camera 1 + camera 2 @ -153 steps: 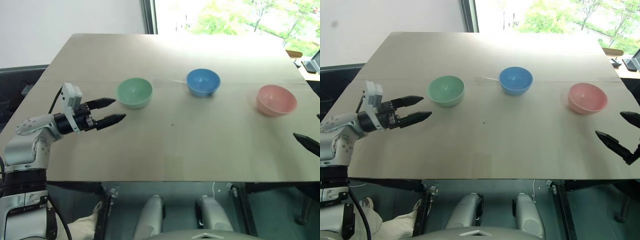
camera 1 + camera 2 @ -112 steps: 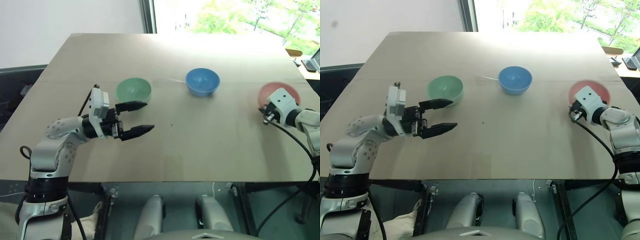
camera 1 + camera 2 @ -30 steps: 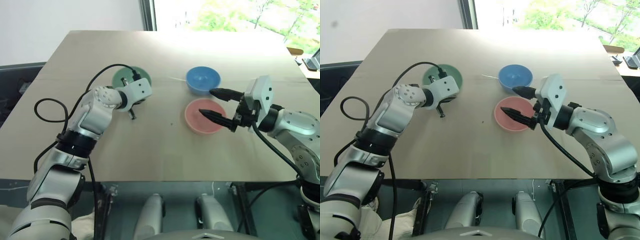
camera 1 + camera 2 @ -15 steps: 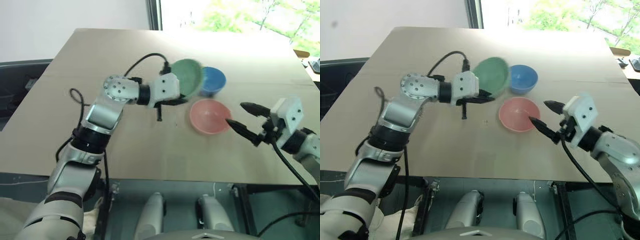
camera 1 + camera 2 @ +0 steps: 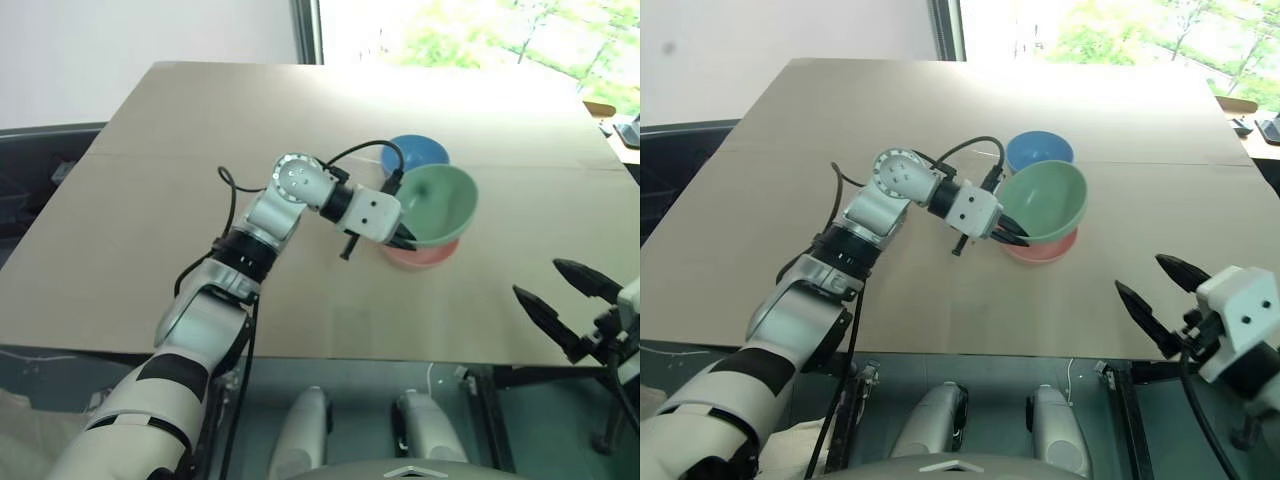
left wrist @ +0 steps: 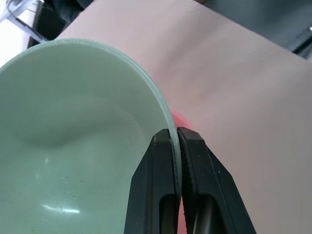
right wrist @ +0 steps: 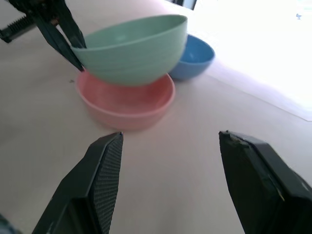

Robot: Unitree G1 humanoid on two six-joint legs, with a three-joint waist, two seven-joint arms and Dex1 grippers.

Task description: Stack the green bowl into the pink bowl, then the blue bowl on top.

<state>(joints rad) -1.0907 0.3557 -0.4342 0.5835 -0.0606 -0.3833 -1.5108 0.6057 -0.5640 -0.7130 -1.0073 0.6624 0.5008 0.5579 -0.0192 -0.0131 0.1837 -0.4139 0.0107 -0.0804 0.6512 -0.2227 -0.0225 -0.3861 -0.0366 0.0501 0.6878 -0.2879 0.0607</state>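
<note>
Three bowls on the bench (image 5: 150, 200), one of each colour; two grippers, one per arm. Left gripper (image 6: 176, 134): jaws clenched on the rim of the green bowl (image 5: 438, 205), one finger inside the wall and one outside, as the left wrist view shows at close range; that view also shows a sliver of pink just below the pinched rim. Green bowl: held tilted above the pink bowl (image 5: 420, 256); in the head views it covers most of the pink bowl, leaving a crescent of rim on the near side; the right wrist view shows what the head views do not, namely the green bowl's underside hanging over the pink bowl's hollow, not seated level in it; whether the two touch cannot be told. Blue bowl (image 5: 415, 153): upright on the bench just behind the other two, apart from both grippers. Right gripper (image 5: 562, 305): jaws part open, grasping nothing, at the bench's near right edge, well apart from the bowls.
</note>
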